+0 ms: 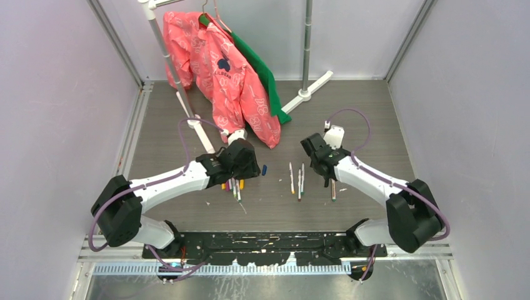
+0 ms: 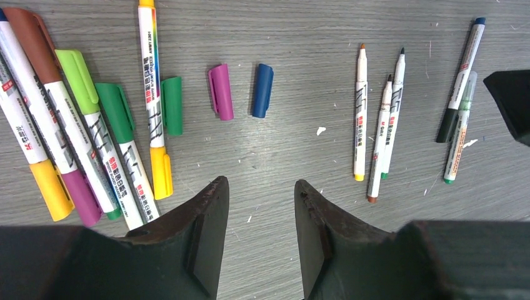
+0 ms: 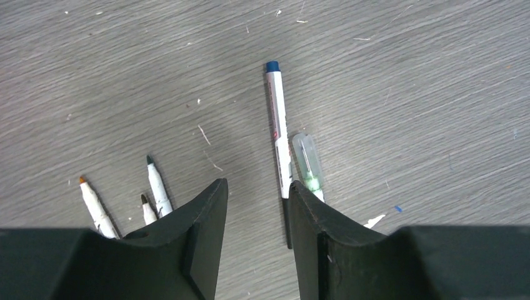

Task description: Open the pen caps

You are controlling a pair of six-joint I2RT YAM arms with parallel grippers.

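**Three caps lying loose, top view barely showed them**

From the top camera the pens were just slivers mid-table (image 1: 350, 112). The left arm (image 1: 181, 178) covered most of the left bunch, and only the blue cap (image 1: 264, 169) stood out beside it.

The left wrist cam sorted that out. A green cap (image 2: 172, 105), a purple cap (image 2: 220, 92) and the blue one lay loose in a row, not touching. The capped pens (image 2: 81, 125) to their left were partly cut off by the frame edge. The left gripper (image 2: 260, 187) hung over bare table, fingers parted, holding nothing.

Three uncapped pens (image 2: 378, 125) showed whole there, but the right wrist cam only caught their tips. The right gripper (image 3: 257, 187) was parted too, and empty. A blue-ended pen (image 3: 277, 125) ran along the inner edge of one finger, black lower end in view, and a clear cap (image 3: 306, 159) sat just beside it.
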